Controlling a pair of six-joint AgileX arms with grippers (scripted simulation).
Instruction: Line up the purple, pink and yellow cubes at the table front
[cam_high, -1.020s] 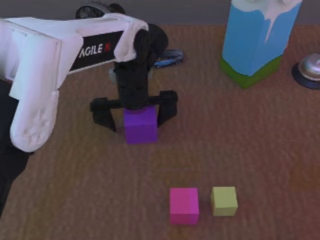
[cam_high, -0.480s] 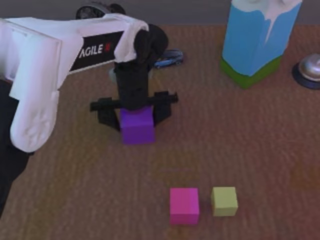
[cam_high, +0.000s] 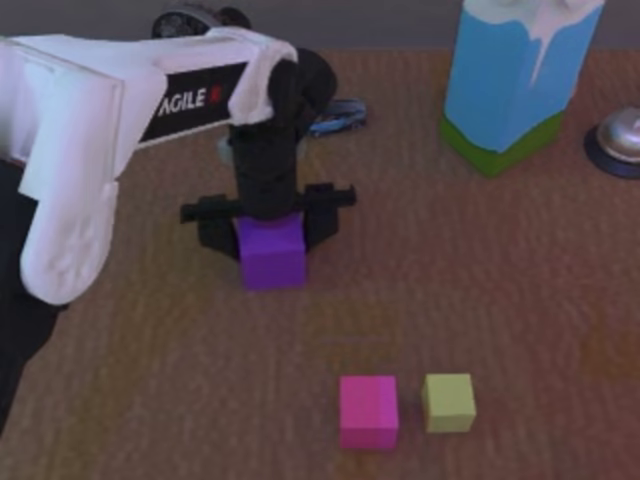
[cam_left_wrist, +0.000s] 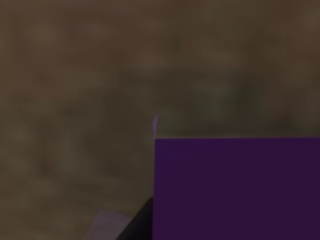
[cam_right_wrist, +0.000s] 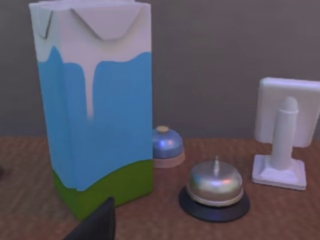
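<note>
The left gripper (cam_high: 270, 215) is clamping its fingers around the purple cube (cam_high: 272, 255), well behind the pink cube (cam_high: 368, 410); the milk carton (cam_high: 515, 70) is standing closed.

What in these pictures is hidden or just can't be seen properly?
- Purple cube: top view, its far edge sits under the left gripper.
- Blue toy car: top view, partly behind the left arm.
- Right gripper: only a dark tip at the right wrist view's edge.
</note>
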